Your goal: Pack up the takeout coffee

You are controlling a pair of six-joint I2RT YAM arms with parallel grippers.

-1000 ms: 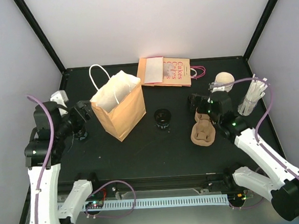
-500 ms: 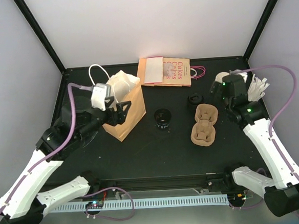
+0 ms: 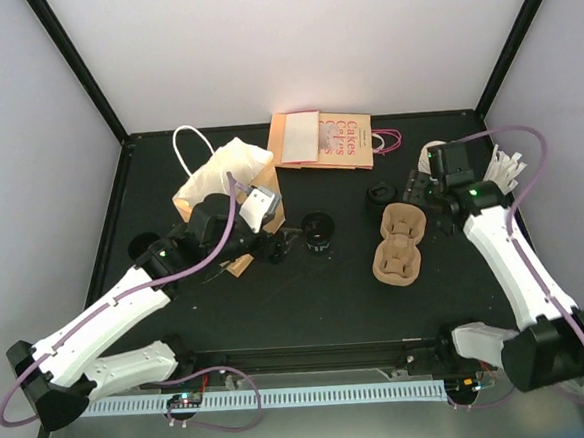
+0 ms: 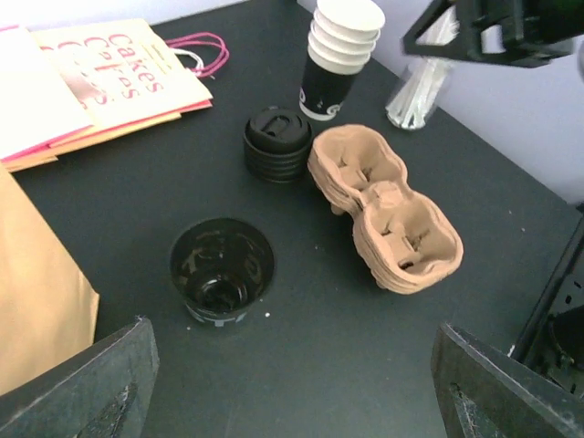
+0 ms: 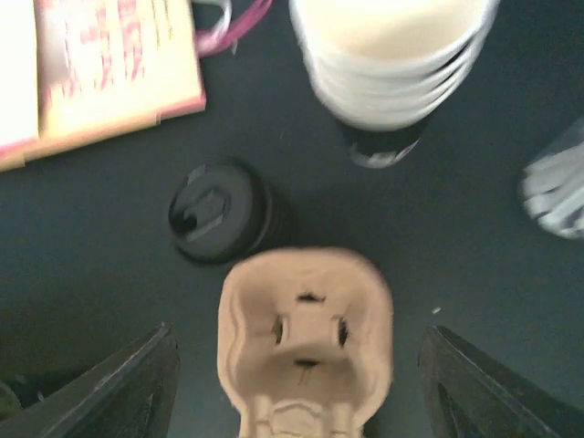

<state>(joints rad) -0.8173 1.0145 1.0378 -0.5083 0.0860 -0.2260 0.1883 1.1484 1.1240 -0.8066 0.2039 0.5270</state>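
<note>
Left gripper high over mid-worktop, spread wide, empty. Just beyond, slightly left of its centre line: takeout cup, upright, lidless, beside the paper bag; nearest to the left arm. Farther toward the back-right corner, black lids; right gripper wide above the carrier, holding nothing.

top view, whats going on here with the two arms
Packing a takeout coffee, nothing gripped yet. The left fingers are open just short of the lidless black cup, with the brown paper bag beside it. The right fingers hang open over the pulp cup carrier and the stack of black lids.
</note>
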